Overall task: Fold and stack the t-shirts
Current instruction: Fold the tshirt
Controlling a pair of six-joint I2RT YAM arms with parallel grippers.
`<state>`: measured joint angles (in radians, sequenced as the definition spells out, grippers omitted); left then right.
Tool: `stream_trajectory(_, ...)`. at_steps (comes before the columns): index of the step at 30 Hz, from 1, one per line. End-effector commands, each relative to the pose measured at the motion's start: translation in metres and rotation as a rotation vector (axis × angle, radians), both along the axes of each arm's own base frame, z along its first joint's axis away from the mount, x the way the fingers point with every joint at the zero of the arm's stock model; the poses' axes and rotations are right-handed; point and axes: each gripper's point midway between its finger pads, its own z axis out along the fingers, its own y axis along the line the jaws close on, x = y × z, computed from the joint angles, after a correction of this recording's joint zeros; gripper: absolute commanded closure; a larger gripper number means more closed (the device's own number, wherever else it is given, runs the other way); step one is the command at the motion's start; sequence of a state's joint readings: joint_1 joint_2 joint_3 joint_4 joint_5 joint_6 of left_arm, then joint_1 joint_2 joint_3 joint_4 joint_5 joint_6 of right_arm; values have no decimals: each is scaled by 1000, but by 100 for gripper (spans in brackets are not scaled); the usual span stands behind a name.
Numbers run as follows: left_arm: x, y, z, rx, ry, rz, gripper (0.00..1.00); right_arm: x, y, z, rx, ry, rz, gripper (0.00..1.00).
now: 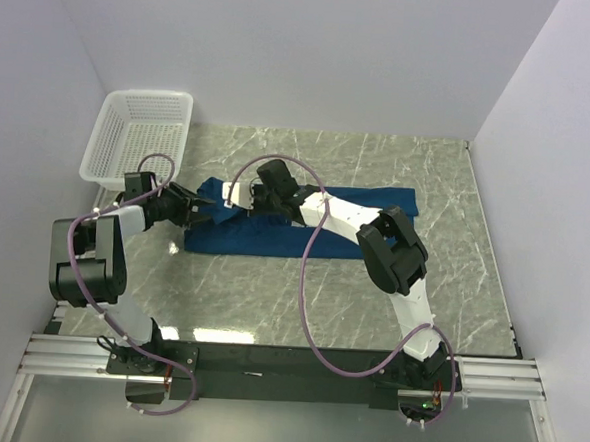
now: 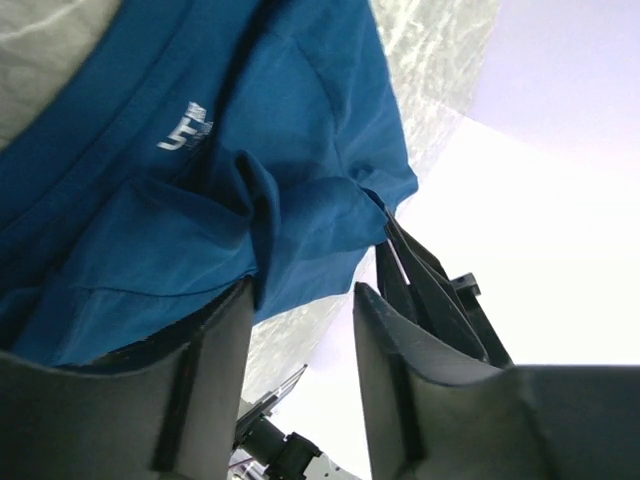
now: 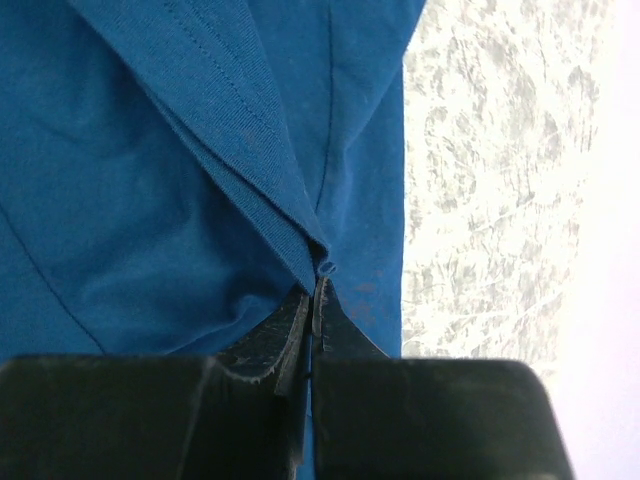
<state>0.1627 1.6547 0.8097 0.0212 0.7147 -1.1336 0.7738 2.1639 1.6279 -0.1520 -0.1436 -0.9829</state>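
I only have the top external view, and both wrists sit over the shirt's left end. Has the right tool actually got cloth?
Observer: Yes. The right wrist view shows the right tool shut on a thin ridge of the blue t-shirt, pinched right at the tips.
Operator: And the left one?
Observer: The left tool is open. The shirt's edge hangs against one finger, with nothing clamped.
Operator: Any marking to orient by?
Observer: A small white print shows on the cloth in the left wrist view.
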Motion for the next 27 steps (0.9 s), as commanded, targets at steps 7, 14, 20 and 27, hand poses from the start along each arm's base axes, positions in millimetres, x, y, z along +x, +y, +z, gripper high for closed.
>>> stream_trajectory(7,-1,-5,77,40,-274,-65,44,23,2,46,113,-59,-114,100)
stream_trajectory(14,-27,-6,104,109,-351,-87,42,41,-5,44,135,-61,-218,100)
stream_trajectory(20,-49,0,129,218,-425,-85,38,43,-8,36,129,-50,-244,100)
stream_trajectory(27,-74,6,145,301,-467,-83,37,54,-17,28,121,-46,-336,60)
